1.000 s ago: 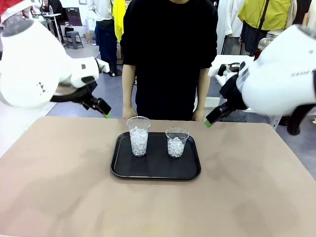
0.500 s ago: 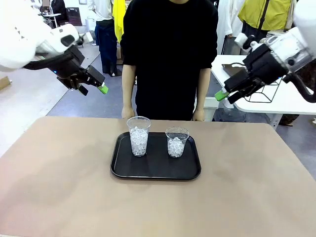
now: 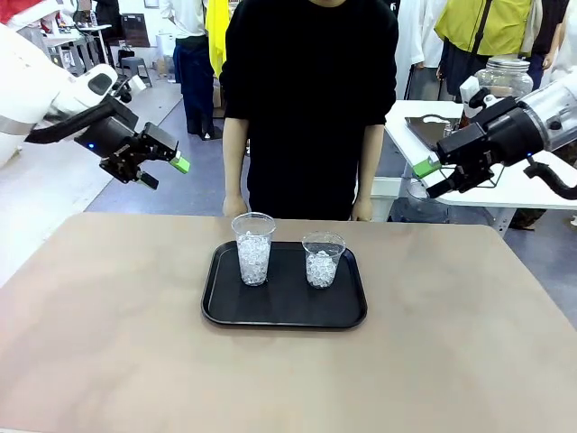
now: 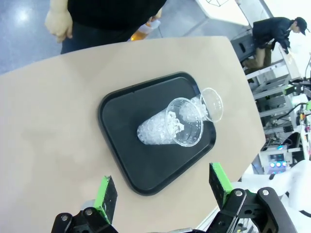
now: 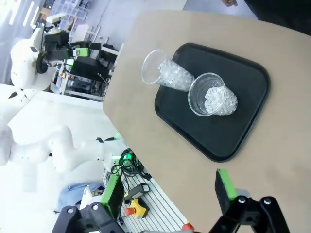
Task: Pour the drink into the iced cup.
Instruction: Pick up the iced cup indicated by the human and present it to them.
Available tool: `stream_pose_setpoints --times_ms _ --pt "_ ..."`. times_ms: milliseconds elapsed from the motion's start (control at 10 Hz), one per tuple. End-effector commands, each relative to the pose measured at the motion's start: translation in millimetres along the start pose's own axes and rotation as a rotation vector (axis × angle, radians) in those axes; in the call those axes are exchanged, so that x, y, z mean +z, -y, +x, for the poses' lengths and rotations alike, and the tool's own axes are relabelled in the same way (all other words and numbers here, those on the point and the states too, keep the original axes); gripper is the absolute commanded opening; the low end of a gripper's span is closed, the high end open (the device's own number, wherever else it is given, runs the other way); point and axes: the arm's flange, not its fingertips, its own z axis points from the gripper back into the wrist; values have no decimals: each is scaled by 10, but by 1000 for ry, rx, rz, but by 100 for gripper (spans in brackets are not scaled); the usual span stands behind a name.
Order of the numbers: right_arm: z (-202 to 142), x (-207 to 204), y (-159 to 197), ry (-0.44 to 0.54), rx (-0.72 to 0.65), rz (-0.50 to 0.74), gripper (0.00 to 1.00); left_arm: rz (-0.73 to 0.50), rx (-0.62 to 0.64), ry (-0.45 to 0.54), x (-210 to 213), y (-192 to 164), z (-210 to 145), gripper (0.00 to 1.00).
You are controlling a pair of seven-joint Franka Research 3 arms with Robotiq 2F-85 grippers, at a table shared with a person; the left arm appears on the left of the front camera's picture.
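Holding left gripper point(image 3: 165, 173) and right gripper point(image 3: 427, 179) wide open, empty, above iced cups point(image 3: 253, 253); glimpsing amber drink point(image 4: 141, 32) half hidden past table point(image 4: 48, 121) edge.

We take this for a robotics lab or demo hall: our beige table point(image 3: 108, 343) stands on an open grey floor point(image 3: 185, 185) among white workbenches point(image 3: 419, 122), stools point(image 3: 137, 70) and racks of lit electronics point(image 4: 275, 163), with people point(image 3: 189, 36) standing about behind
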Motion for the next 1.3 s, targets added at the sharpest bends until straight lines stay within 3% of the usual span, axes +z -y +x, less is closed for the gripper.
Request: stream_pose_setpoints --times_ms 0,400,700,900,1200 --pt "-25 32 -48 16 5 -7 100 13 -8 1 17 60 7 100" --pt "-2 15 -10 -1 -3 -26 100 20 -9 -3 -16 31 -5 100" --pt "127 70 221 39 -204 188 100 -156 123 -8 71 -291 -5 100" --pt "127 131 380 56 -248 291 100 -264 223 -68 113 -474 38 100" --pt "171 215 674 54 -361 478 100 -443 286 -82 62 -744 136 100"
